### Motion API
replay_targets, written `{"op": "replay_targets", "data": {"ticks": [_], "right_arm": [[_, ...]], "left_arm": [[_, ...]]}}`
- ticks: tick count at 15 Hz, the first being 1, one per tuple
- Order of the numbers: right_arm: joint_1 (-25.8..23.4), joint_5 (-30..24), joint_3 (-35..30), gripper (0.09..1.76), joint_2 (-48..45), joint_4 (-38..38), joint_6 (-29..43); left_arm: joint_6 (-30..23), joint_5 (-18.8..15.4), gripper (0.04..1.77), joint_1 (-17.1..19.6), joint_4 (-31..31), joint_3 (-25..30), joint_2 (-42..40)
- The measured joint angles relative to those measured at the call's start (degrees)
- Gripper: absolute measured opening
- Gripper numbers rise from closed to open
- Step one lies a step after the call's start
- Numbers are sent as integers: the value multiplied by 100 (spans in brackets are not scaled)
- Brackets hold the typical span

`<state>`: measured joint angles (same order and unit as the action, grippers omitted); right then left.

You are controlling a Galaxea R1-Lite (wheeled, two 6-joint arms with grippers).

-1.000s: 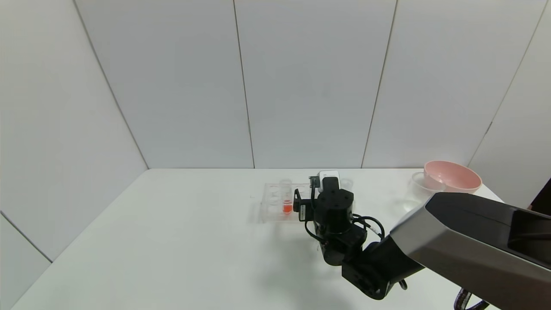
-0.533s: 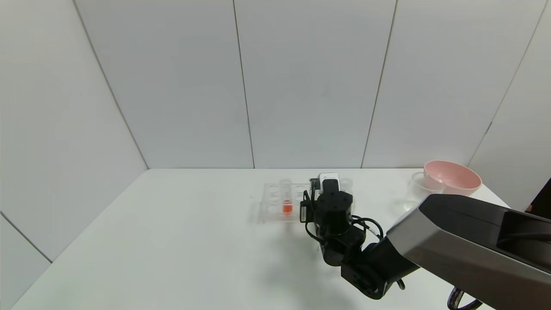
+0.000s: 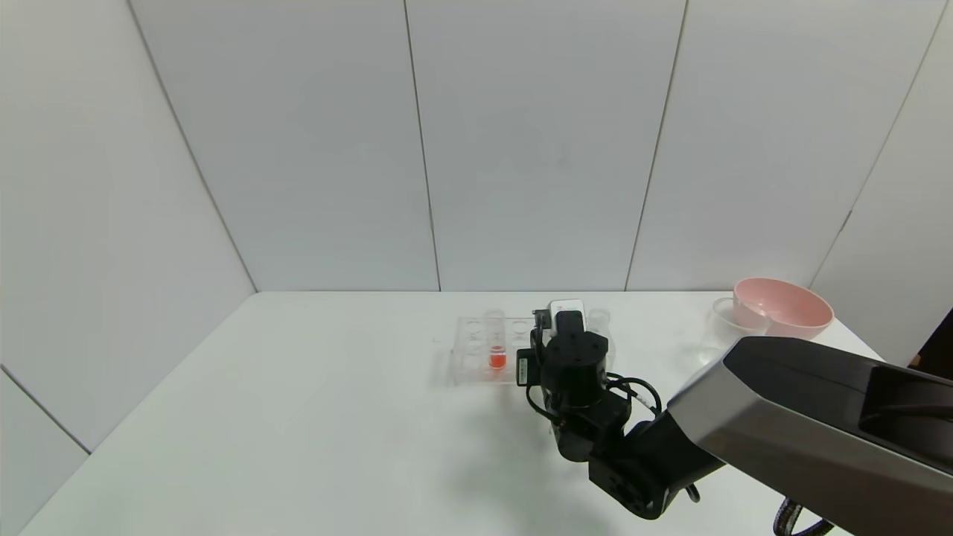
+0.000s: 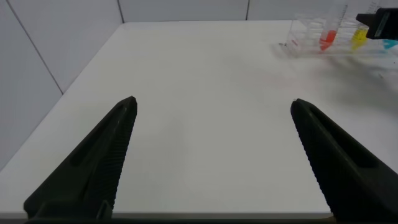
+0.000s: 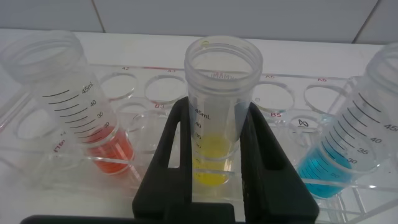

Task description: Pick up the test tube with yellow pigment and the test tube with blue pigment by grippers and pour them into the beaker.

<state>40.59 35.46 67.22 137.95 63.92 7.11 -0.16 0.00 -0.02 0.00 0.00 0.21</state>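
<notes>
In the right wrist view my right gripper (image 5: 217,107) is shut on the test tube with yellow pigment (image 5: 214,155), one black finger on each side. The tube stands upright in the clear rack (image 5: 280,93). The test tube with blue pigment (image 5: 339,168) stands in the rack on one side of it, and a red-orange tube (image 5: 106,149) on the other. In the head view the right wrist (image 3: 573,365) hides the yellow tube. The clear beaker (image 3: 716,331) stands at the far right by the pink bowl. My left gripper (image 4: 212,102) is open and empty over bare table.
A pink bowl (image 3: 782,305) sits at the table's far right corner. The red-orange tube (image 3: 496,356) shows in the rack (image 3: 469,350) at the table's middle back. The rack also shows far off in the left wrist view (image 4: 311,43).
My right gripper's fingers have closed inward onto the yellow tube at the rack. The arm has shifted slightly. The rack and the tubes have not moved.
</notes>
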Motion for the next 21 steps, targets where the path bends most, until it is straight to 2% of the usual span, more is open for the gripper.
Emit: {"op": "replay_targets", "data": {"ticks": [5, 12, 21], "right_arm": [[30, 9, -27, 50, -149, -39, -71], [129, 26, -44, 51, -862, -17, -703], [163, -87, -352, 51, -1419, -52, -823]], "left_arm": [[0, 0, 176, 0, 0, 0, 0], [0, 0, 176, 2, 0, 0, 0], [2, 0, 176, 2, 0, 0, 0]]}}
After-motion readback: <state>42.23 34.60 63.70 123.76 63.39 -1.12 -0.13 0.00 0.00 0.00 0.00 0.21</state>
